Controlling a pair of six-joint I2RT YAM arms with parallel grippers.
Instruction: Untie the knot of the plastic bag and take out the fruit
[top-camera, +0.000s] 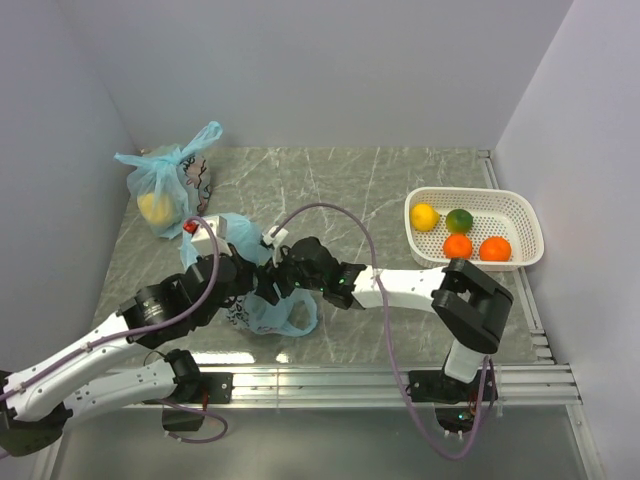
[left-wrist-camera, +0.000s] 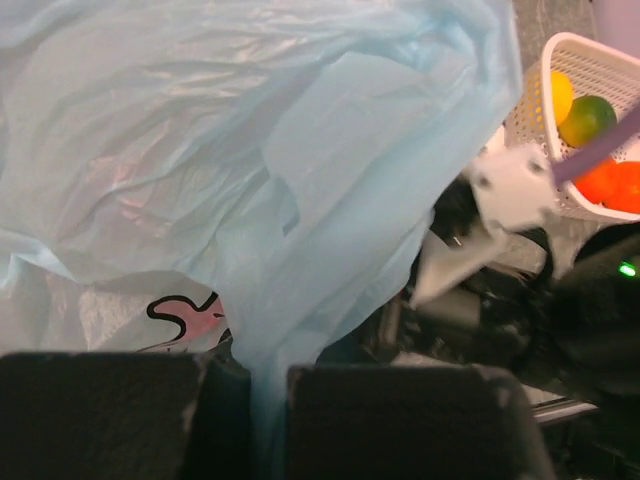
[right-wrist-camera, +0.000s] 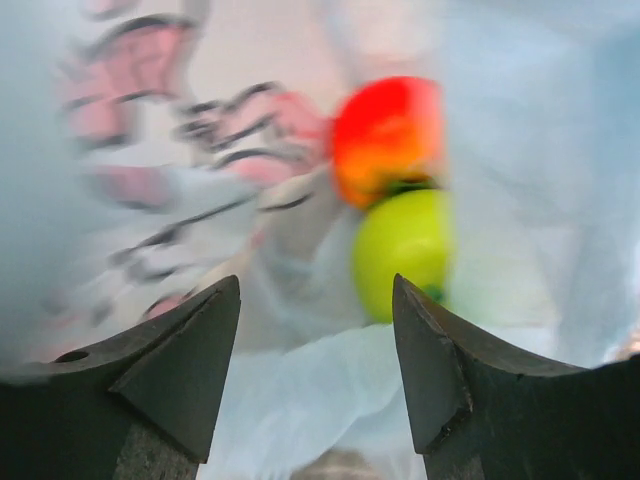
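1. The left pincer (left-wrist-camera: 250, 392) is clamped tight on a fold of the plastic bag (left-wrist-camera: 250, 150). The thin light-blue film rises straight up from between its pads and spreads wide above them.
2. A dark-and-pink cartoon print shows on the film just left of that pinch.
3. The right pincer (right-wrist-camera: 315, 300) stands with its jaws well apart and nothing gripped. Loose bag film lies in the gap and beneath it.
4. Just ahead of the right pincer, inside the bag, a red fruit (right-wrist-camera: 390, 130) sits touching a green fruit (right-wrist-camera: 405, 255) below it.
5. From above, both pincers meet over the bag (top-camera: 272, 312), which lies crumpled near the table's (top-camera: 400, 180) front edge.
6. Beyond them the marble top is bare up to the back wall.
7. Far to the right pincer's right, a white basket (top-camera: 527, 215) hugs the side wall, holding one yellow, one green and two orange fruits.
8. Beyond the left pincer, near the far left corner, is a second blue bag (top-camera: 165, 185) with a yellow lump inside.
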